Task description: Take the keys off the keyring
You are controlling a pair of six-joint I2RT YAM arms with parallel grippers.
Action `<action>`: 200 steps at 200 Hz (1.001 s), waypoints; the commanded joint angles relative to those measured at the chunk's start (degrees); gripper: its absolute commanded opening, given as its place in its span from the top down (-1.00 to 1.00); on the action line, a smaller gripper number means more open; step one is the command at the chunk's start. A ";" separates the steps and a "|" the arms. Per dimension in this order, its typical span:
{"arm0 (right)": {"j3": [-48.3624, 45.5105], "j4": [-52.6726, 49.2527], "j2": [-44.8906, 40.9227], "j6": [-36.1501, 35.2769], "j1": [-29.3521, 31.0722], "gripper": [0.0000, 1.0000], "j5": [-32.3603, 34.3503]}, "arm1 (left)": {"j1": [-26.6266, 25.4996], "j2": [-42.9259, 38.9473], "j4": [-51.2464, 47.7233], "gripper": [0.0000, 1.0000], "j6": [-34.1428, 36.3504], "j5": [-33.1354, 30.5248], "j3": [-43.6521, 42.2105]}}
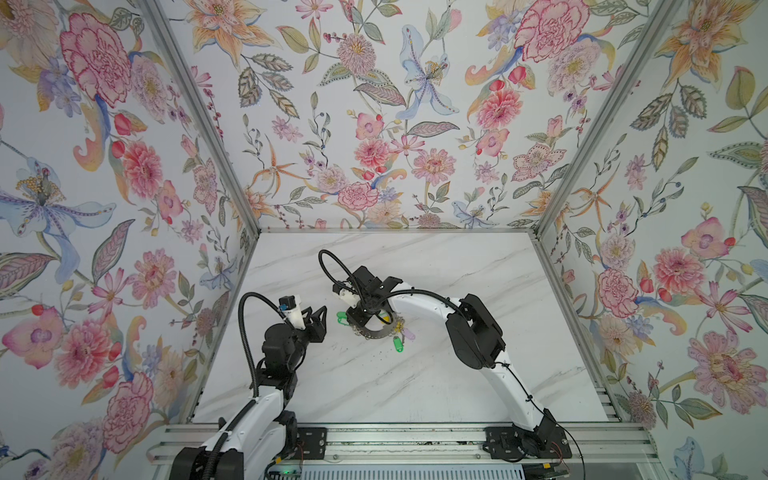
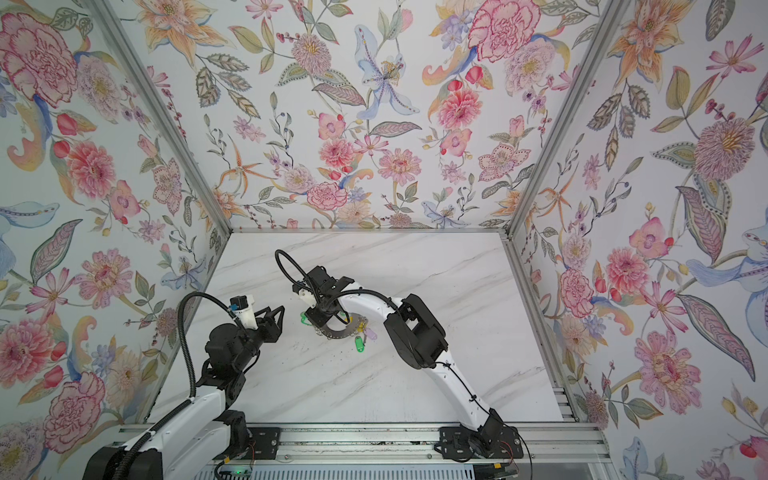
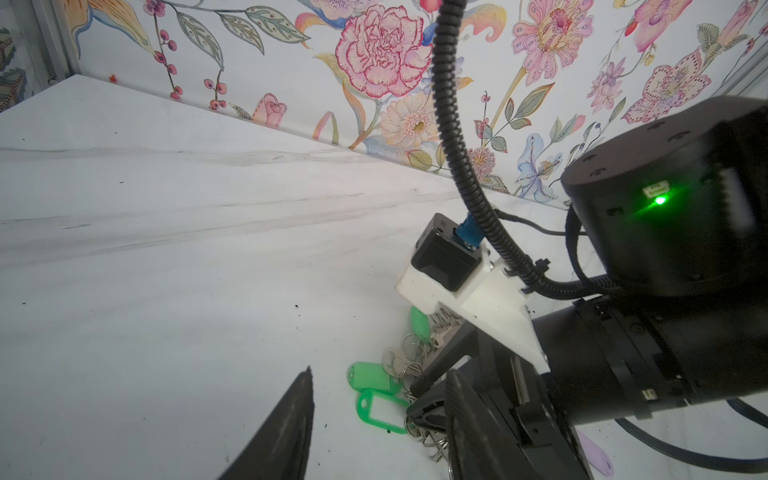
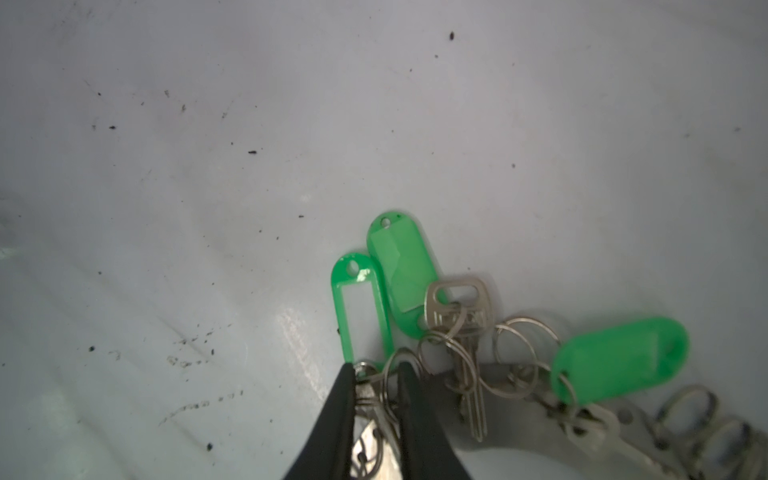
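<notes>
**Keyring** (image 1: 376, 332): flat grey metal ring, lying on the bench (image 1: 415, 386) near its middle. It sits partly under the right arm's wrist in both top views. Small wire loops (image 4: 525, 357) line its rim.

**Keys** (image 4: 457, 316): hung on those loops and fanned around the rim. Green tags (image 4: 401, 270) cluster on the side toward the left arm. Another green one, a lilac tag (image 1: 409, 333) and a yellow tag (image 1: 386, 318) lie further round.

**Right claw** (image 4: 376, 370): down at the rim, jaws narrow, one either side of a key and its loop, just beside the green tags. You cannot tell whether the pads have bitten yet.

**Left claw** (image 1: 318, 316): about half open, empty, held up off the bench, to the left of the ring and not touching it.

**Step in hand, as judged:** securing one key for removal.

**Handling notes:**
- Check that you have a single key or its loop between the pads. The neighbouring loops overlap here, and a second one is easily caught.
- Bring your left claw onto the ring to pin it flat before you pull. Otherwise the whole ring will likely drag along.
- Work the loop round its split rather than tugging straight out.
</notes>
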 commanded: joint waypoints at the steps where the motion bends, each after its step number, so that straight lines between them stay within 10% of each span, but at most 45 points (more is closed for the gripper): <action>1: 1.93 -2.52 2.54 -1.76 0.75 0.52 0.98 | 0.75 -0.71 0.26 -0.05 -0.76 1.31 -0.93; 117: -2.54 0.58 -5.58 -4.16 0.75 1.00 1.59 | 1.18 -0.85 -0.22 -0.05 -1.01 3.22 -0.48; 200: -31.28 22.77 -32.36 -5.98 -1.56 1.00 -4.68 | 1.11 3.87 10.65 -0.03 -2.91 16.17 0.04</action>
